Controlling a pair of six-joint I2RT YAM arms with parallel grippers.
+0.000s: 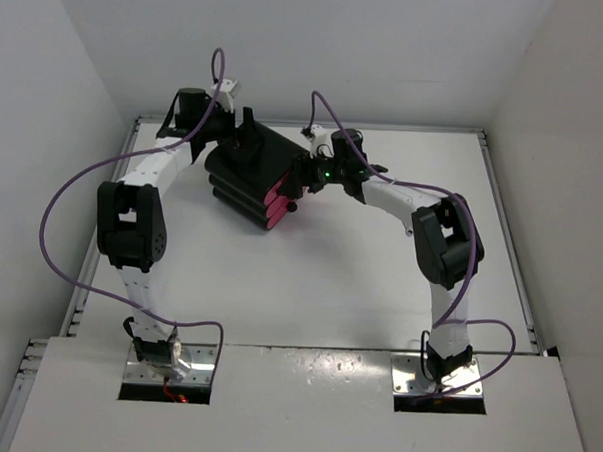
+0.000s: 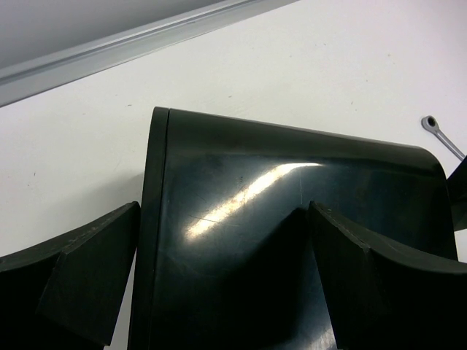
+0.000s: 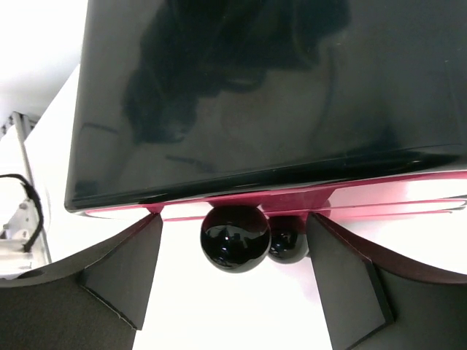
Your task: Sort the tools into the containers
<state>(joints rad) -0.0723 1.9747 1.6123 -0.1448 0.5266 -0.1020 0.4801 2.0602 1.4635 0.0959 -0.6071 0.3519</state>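
Pink drawers [image 3: 379, 191] shut, contents hidden; left fingers [image 2: 87, 270] and right fingers [image 3: 124, 277] spread, grasping nothing.

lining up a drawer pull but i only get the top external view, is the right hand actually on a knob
Observer: Not touching. The right wrist view shows the right hand open, with the nearest black knob between its fingers and a gap on each side.
Operator: any tools near, i see none from up here
Observer: The left wrist view shows a silver wrench lying on the table just past the cabinet's far corner.
Operator: and the left hand
Observer: The left hand is open over the cabinet's glossy black top, with one finger off past its side edge.
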